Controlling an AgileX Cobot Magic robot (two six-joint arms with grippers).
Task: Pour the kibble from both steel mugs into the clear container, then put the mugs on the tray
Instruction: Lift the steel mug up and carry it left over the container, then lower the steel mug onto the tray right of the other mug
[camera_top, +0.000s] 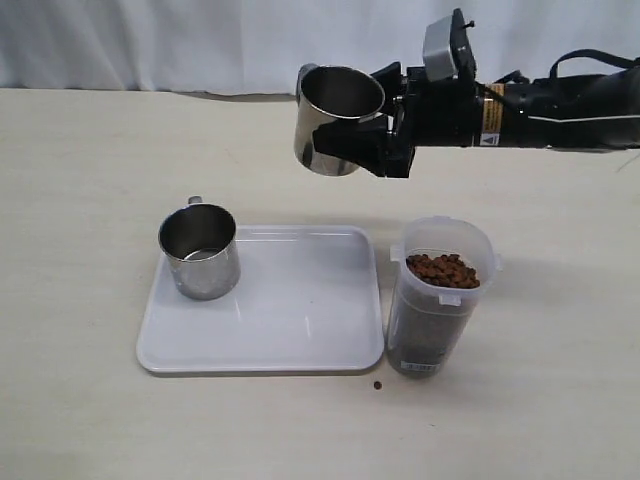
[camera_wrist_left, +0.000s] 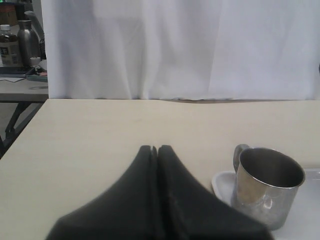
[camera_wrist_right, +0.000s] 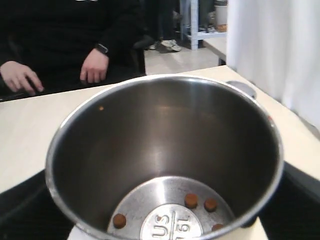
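Two mugs: the right hand (camera_top: 375, 140) grips the lifted mug (camera_top: 338, 120) in the air near the counter's (camera_top: 100, 180) far edge. The second mug (camera_top: 200, 252) stands on the tray (camera_top: 300, 320). Kibble (camera_top: 443, 270) fills the clear container (camera_top: 440, 320) just beside the tray, mid-counter. The left hand (camera_wrist_left: 157, 150) is pinched closed, empty.

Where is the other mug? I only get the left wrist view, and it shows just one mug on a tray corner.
Observer: The right gripper holds the other steel mug up in the air.
Operator: Is it empty?
Observer: Nearly; the right wrist view shows a few pellets on its bottom.
Operator: Where's the clear container?
Observer: Standing just right of the tray in the exterior view, with kibble in it.
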